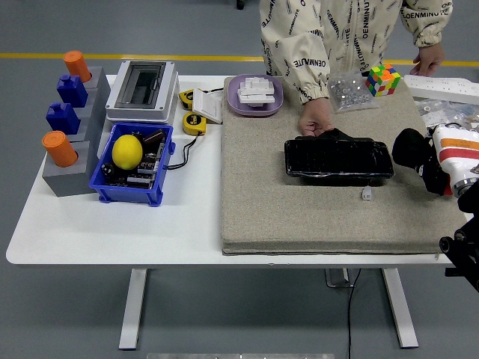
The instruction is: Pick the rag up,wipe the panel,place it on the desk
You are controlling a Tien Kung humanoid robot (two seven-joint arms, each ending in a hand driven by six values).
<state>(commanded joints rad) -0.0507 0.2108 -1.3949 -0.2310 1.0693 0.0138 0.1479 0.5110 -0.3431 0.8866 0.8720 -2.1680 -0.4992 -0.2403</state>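
Right robot hand, frame's right edge, fingers bunched on the black rag. Soft, light, floppy stuff; judged best gripped mid-bunch. Person's hand steadies the glossy panel.
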